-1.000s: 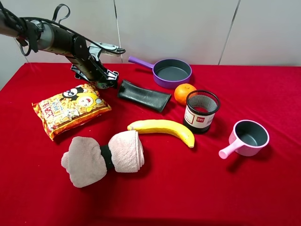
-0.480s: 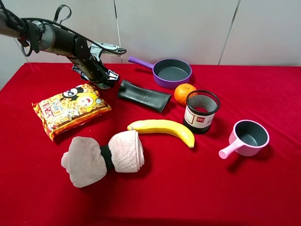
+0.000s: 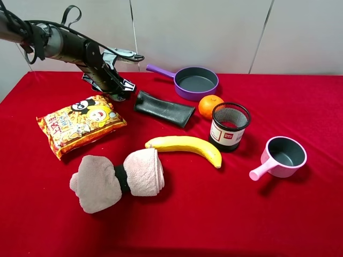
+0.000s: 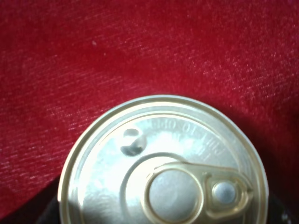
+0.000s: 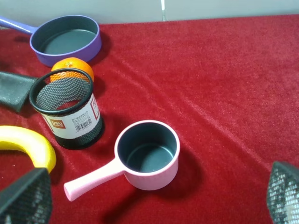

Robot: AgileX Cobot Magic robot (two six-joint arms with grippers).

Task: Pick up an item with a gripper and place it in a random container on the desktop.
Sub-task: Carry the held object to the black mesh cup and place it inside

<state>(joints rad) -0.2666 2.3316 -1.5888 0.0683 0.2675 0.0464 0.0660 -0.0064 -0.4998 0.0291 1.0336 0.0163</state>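
**Desk:** Tin can is pictured from straight above in the left wrist view, its gold pull-tab lid filling most of the picture, with red cloth seen beyond its rim.

**Editor:** Where is it placed in relation to the mesh cup?

**Desk:** It is hidden beneath the left gripper in the high view. That gripper is seen well to the left of the cup and farther back. Whether the can is resting on the cloth or is lifted clear cannot be told.

**Editor:** How are the jaws shown?

**Desk:** The left jaws are a little over half open and are closed on the can. Only dark edges can be made out at the can's sides. The right gripper is seen only in its own wrist view. Its fingers are spread wide, and nothing is held between them.

**Editor:** What else is laid out around the cup?

**Desk:** An orange is set just behind the cup on its left. A purple pan is seen farther back. A banana is laid just beside the cup on its front left. A pink saucepan is stood near the cup on its front right. A black pouch is laid to the cup's left. A snack bag and a rolled towel are seen well apart from the cup, farther left.
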